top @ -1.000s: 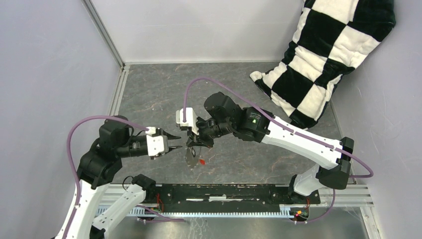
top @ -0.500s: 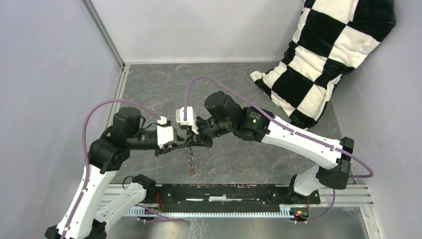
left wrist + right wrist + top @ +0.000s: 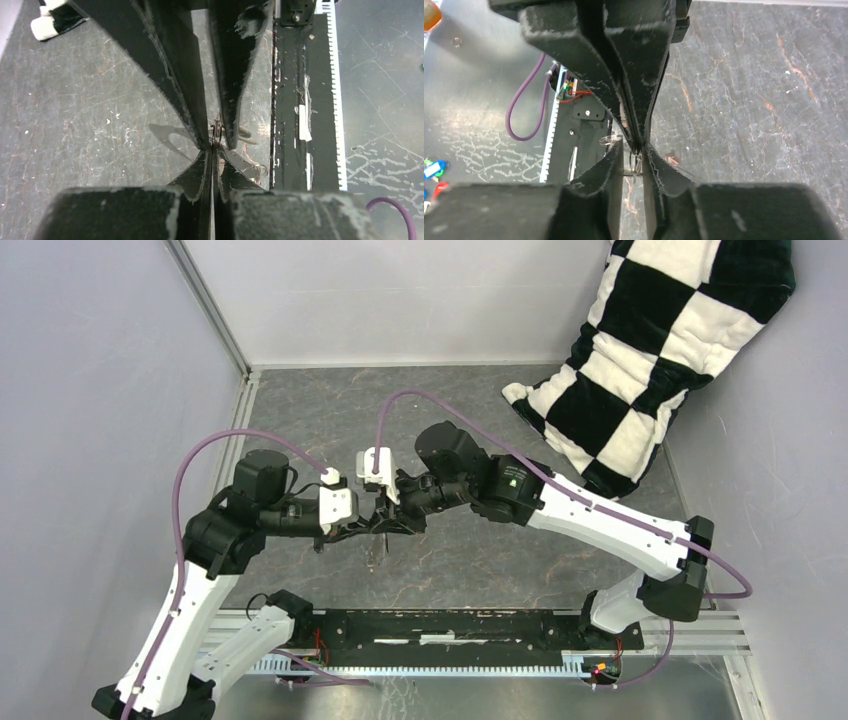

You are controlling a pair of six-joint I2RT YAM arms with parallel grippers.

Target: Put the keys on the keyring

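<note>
Grey metal keyring [image 3: 377, 545] hung edge-on at centre frame in the top view, just below where both grippers met tip to tip over the marbled table [image 3: 300, 420]. Left gripper [image 3: 212, 150] was pinched tight on the ring's wire. Right gripper [image 3: 634, 150] had its jaws slightly apart, wire in the gap. Couldn't make out the keys, too small.

Checkered cushion [image 3: 665, 350] propped in far right corner (black-and-white squares); dark marbled tabletop [image 3: 300, 420]; black rail [image 3: 450, 625] along near edge.
</note>
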